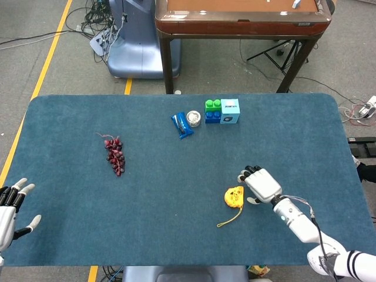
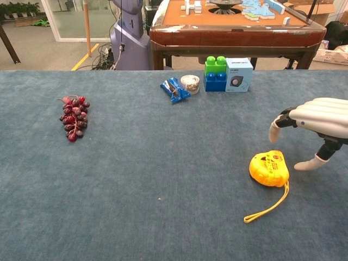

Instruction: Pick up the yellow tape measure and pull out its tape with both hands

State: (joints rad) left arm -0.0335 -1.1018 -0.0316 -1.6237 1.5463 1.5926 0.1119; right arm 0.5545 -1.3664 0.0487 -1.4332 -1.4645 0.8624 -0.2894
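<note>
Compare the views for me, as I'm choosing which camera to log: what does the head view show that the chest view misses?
Only the head view shows the left hand, open at the table's near-left edge, and the right forearm. Only the chest view shows the board-game pieces on the wooden table behind. Both show the yellow tape measure, the open right hand beside it, not touching, and the grapes.

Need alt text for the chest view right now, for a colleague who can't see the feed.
The right hand, fingers apart and holding nothing, hovers just right of the yellow tape measure, which lies on the blue table with its strap trailing toward the camera. Grapes lie far left; a blue packet, small tin and blocks sit at the back.
</note>
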